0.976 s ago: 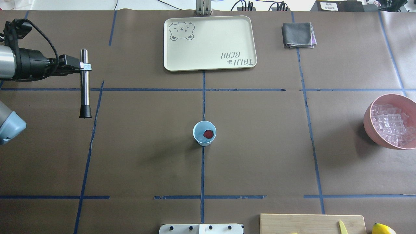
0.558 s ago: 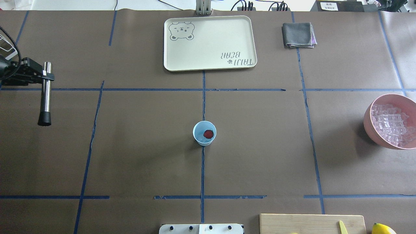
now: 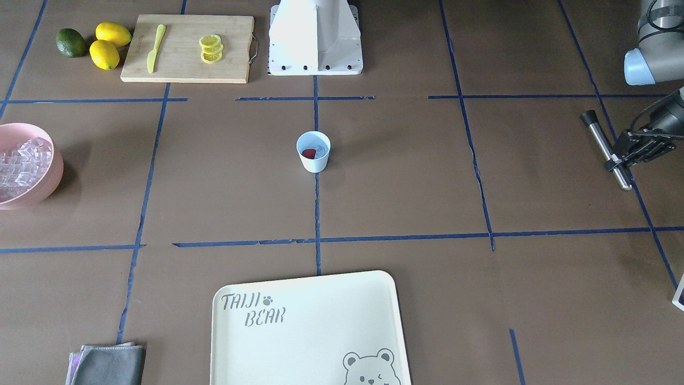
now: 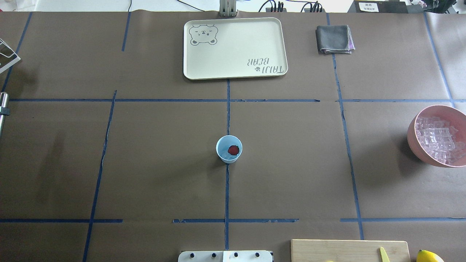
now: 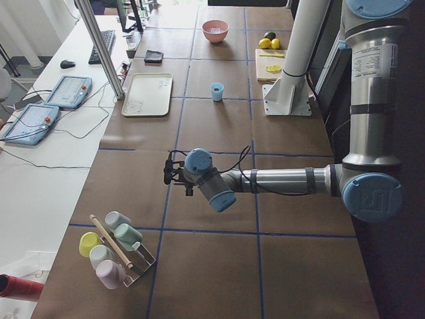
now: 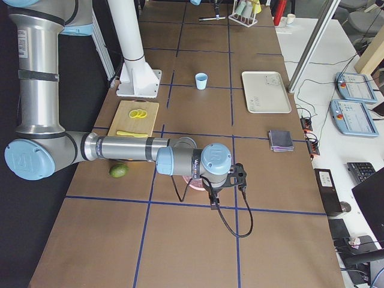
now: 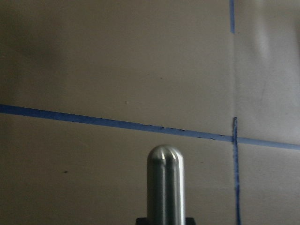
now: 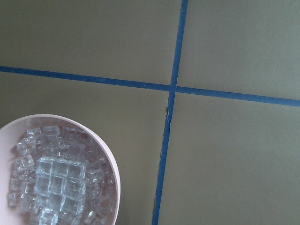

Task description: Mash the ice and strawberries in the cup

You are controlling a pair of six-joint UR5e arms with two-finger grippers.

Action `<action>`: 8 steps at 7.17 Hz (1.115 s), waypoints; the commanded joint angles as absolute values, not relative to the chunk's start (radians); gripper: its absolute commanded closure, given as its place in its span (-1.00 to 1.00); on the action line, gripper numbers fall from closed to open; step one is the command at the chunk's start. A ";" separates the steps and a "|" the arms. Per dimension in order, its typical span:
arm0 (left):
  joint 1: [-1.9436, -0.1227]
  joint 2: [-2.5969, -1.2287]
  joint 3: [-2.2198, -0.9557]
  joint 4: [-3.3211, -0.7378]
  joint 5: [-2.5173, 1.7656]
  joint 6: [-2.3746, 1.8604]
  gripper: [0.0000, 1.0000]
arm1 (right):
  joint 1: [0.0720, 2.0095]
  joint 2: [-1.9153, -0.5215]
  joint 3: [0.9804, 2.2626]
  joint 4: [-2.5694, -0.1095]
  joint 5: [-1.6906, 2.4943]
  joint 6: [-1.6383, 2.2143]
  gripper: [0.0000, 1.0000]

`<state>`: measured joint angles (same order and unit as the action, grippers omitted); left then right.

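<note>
The light-blue cup (image 4: 229, 149) stands at the table's middle, also seen from the front (image 3: 313, 152). Inside it lies a red strawberry (image 4: 233, 149) beside translucent ice (image 3: 320, 151). More ice (image 4: 437, 138) fills the pink bowl (image 4: 413, 140) at the right edge. My left gripper (image 3: 617, 158) is shut on a steel muddler (image 3: 598, 133) with a black tip, far to the left of the cup; only a sliver of the muddler (image 4: 2, 98) shows overhead. The right gripper (image 6: 223, 183) hovers over the pink bowl; I cannot tell whether it is open or shut.
A cream bear tray (image 4: 236, 47) lies at the back, a grey cloth (image 4: 334, 39) to its right. The cutting board (image 3: 181, 64) holds lemon slices (image 3: 211, 49) and a yellow knife (image 3: 154, 47), with lemons (image 3: 109, 45) beside it. A cup rack (image 5: 113, 249) stands far left.
My left arm has swung left with the muddler, almost leaving the overhead view. The cup and its contents have not moved.
</note>
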<state>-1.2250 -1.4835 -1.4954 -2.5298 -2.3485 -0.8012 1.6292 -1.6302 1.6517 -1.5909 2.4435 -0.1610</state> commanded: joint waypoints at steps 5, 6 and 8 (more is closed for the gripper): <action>-1.177 -1.460 -1.471 -2.321 -2.160 -0.591 1.00 | 1.629 -1.617 1.652 -1.591 2.442 -0.161 -0.99; -1.163 -1.462 -1.465 -2.321 -2.160 -0.592 1.00 | 1.631 -1.617 1.652 -1.591 2.442 -0.161 -0.99; -1.117 -1.463 -1.465 -2.324 -2.158 -0.629 1.00 | 1.631 -1.617 1.651 -1.592 2.442 -0.161 -0.99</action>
